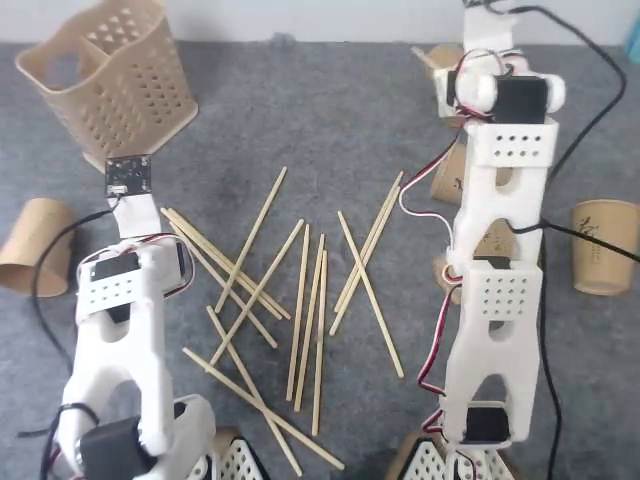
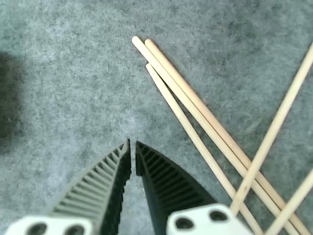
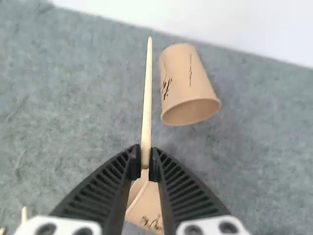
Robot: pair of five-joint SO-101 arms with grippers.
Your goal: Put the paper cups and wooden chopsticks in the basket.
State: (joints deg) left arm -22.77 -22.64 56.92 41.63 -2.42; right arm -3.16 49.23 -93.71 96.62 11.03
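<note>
**High view**
Basket: tan, w/ many holes, divided inside. It stands at the far left corner of the grey mat.
Loose chopsticks: many, scattered and crossing each other on the mat's middle, btw. the two arms, well apart from the basket.
Left cup: lies on its side at the left edge, near the left arm.
Right cup: at the right edge, near the right arm. Upright or lying, I cannot tell.
Half-hidden cup: peeks out from behind the right arm, approx. at its middle.

**Left wrist view**
Left gripper: fingers almost together, only a thin slit, nothing btw. them. The tips are over bare mat.
Three chopstick ends: lie side by side and close together, near the tips but apart from them.
Crossing chopstick: lies over those three, farther from the tips.

**Right wrist view**
Right gripper: clamped on a single chopstick, which sticks out straight past the tips.
Near cup: on its side on the mat, mouth toward the camera, just beside the single chopstick's far part. Touching or not, I cannot tell.
Cup below: a tan piece w/ print under the fingers, the rest hidden.
White strip: beyond the mat's far edge.
</note>
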